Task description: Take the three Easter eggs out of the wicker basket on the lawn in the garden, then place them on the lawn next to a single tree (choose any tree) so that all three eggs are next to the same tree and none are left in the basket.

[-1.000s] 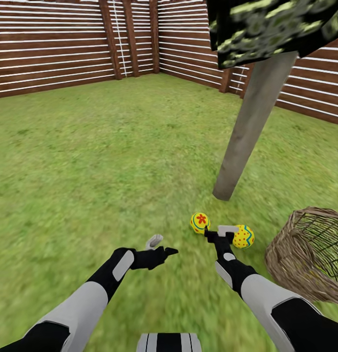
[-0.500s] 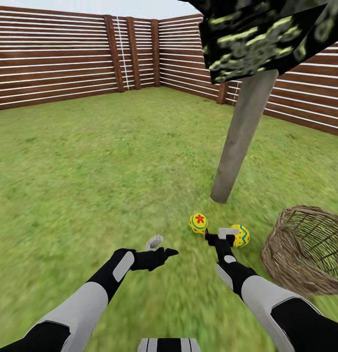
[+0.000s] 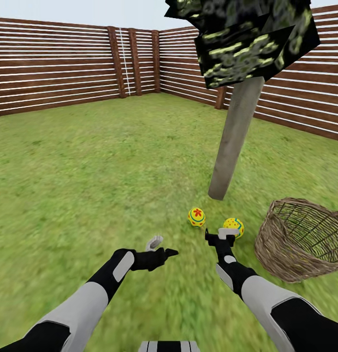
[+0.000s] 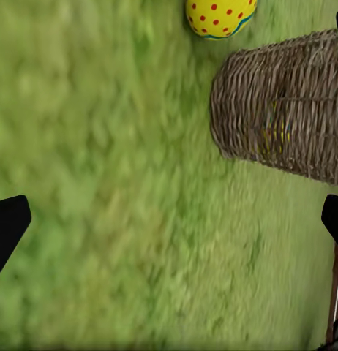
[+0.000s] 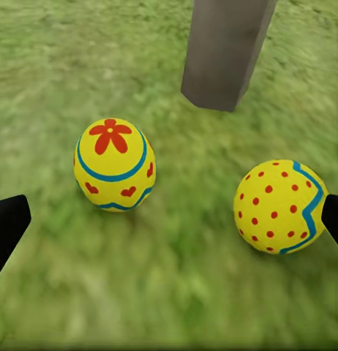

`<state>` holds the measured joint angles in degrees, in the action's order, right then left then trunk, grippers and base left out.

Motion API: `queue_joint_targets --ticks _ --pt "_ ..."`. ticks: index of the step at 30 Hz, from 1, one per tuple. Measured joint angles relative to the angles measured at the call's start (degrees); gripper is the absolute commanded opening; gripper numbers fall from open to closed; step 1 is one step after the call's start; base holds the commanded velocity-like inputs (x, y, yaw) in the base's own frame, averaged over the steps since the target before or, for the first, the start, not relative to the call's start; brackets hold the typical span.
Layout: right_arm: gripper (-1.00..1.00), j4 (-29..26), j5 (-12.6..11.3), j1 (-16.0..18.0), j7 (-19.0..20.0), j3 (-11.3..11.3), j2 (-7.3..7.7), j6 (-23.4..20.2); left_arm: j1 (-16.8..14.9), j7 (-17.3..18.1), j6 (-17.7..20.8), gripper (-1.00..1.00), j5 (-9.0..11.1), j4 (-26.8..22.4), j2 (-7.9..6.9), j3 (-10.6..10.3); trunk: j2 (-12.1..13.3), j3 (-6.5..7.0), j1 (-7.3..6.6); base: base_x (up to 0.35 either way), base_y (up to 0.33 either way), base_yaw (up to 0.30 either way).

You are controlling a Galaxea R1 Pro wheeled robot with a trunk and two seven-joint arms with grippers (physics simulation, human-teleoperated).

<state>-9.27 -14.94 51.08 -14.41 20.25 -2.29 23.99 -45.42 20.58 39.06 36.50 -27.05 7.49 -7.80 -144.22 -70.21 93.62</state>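
Near the tree (image 3: 231, 146), two Easter eggs (image 3: 197, 217) lie; both jaws open, basket (image 3: 298, 242) perhaps holding another.

Two yellow Easter eggs (image 3: 197, 217) (image 3: 234, 227) were seen lying apart on the lawn (image 3: 91, 166) at centre frame, just below the tree (image 3: 232, 142) trunk base. The wicker basket (image 3: 298, 239) was tipped at lower right.

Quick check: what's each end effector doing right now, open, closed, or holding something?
Left end effector: open, holding nothing.
Right end effector: open, holding nothing; the dotted egg lies on the lawn beside it.
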Motion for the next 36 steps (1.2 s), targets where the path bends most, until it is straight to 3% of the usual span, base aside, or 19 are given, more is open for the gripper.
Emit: queue_joint_targets --ticks 5,9,12,24,36 --pt "1.00 0.0 0.0 0.0 0.0 0.0 -0.03 0.0 0.0 -0.1 0.0 1.00 0.0 0.0 0.00 0.0 0.0 0.00 0.00 -0.009 0.000 0.000" --pt "1.00 1.3 -0.3 -1.0 0.3 1.3 -1.31 -0.7 0.3 1.2 1.1 1.00 1.2 -1.3 1.26 -0.4 0.0 0.00 0.00 0.000 0.000 0.000" --pt "1.00 2.3 -0.4 -1.2 0.3 1.5 -2.06 -0.8 0.4 1.6 1.0 1.00 1.1 -2.3 1.28 -0.4 0.0 0.00 0.00 0.000 0.000 0.000" --pt "1.00 6.2 -0.1 -5.1 -0.1 1.8 -2.47 -4.5 0.6 2.0 -0.5 1.00 0.6 1.6 0.67 -0.4 0.0 0.00 0.00 0.000 0.000 0.000" --pt "1.00 4.3 -0.4 -9.0 -0.1 0.1 0.88 -8.3 0.6 1.9 -1.1 1.00 0.5 4.5 0.62 -0.5 0.0 0.44 -0.06 0.000 0.000 0.000"
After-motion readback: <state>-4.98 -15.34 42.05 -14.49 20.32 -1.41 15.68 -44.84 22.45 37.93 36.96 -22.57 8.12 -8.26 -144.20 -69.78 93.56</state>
